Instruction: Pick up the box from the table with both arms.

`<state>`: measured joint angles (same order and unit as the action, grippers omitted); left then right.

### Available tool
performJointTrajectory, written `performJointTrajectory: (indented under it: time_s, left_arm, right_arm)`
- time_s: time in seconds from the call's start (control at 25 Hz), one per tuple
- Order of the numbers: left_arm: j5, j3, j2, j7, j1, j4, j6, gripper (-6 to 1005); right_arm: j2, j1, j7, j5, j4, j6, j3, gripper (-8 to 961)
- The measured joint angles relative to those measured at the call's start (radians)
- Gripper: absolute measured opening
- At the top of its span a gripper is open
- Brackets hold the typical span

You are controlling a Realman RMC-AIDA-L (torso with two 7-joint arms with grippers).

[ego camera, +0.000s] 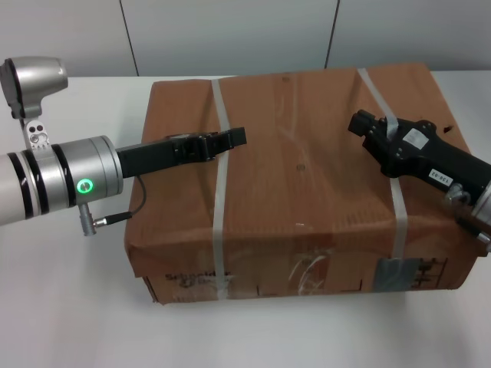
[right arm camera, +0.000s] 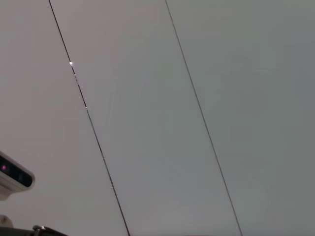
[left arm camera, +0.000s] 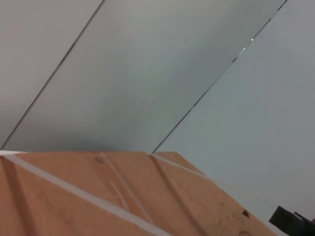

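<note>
The large brown cardboard box (ego camera: 299, 184) stands on the white table (ego camera: 69, 307), with two pale straps (ego camera: 219, 199) across it and a grey sticker and black print on its near side. My left gripper (ego camera: 234, 139) reaches in over the box's top on the left, near the left strap. My right gripper (ego camera: 367, 123) reaches in over the top on the right, by the right strap. The left wrist view shows the box top (left arm camera: 98, 196) and the right gripper's tip (left arm camera: 293, 223) farther off. The right wrist view shows no box.
A pale panelled wall (ego camera: 230, 34) runs behind the table; it fills the right wrist view (right arm camera: 197, 98). A thin cable (ego camera: 126, 215) hangs from my left arm beside the box's left edge. A white camera-like part (right arm camera: 12, 174) shows at the right wrist view's edge.
</note>
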<state>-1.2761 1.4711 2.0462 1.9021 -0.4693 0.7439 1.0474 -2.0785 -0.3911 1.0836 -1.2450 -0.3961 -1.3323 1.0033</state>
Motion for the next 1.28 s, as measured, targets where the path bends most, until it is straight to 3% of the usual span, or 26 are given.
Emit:
performJointTrajectory:
  time_s: [1.28]
  left_arm:
    - [0.0, -0.001, 0.002, -0.002, 0.002, -0.003, 0.0, 93]
  right_arm:
    - [0.0, 0.0, -0.002, 0.0, 0.007, 0.004, 0.0, 77]
